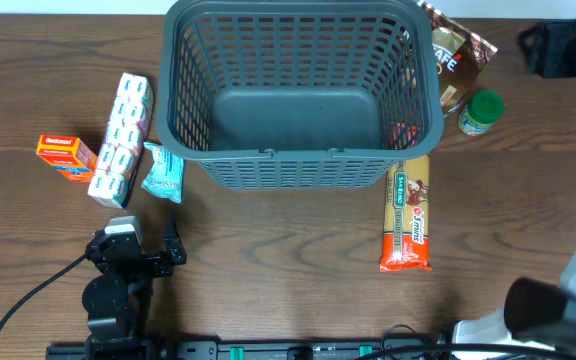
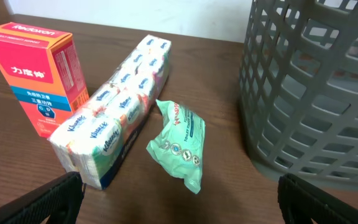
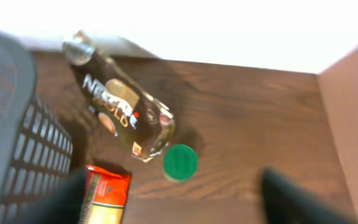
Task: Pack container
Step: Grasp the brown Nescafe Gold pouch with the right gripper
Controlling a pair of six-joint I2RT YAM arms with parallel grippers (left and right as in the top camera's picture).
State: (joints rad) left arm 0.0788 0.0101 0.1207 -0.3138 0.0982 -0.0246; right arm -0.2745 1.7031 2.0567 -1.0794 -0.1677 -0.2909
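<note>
Six groceries flank the empty grey shopping basket (image 1: 298,170) at the far middle of the counter (image 1: 288,260), Kleenex pack (image 1: 121,140) left, Nescafé pouch (image 1: 455,60) right, so we judge nothing packed; our left fingers (image 2: 48,199) and right fingers (image 3: 291,199) gape, holding nothing.

Open basket (image 1: 298,155), cluttered flanks
Its bare floor is reachable from above (tall lattice walls all round); tissue pack (image 1: 120,140), wipes pouch (image 1: 163,172) and orange box (image 1: 66,156) crowd its left, pasta pack (image 1: 408,213), coffee pouch (image 1: 460,55) and jar (image 1: 481,112) its right.
</note>
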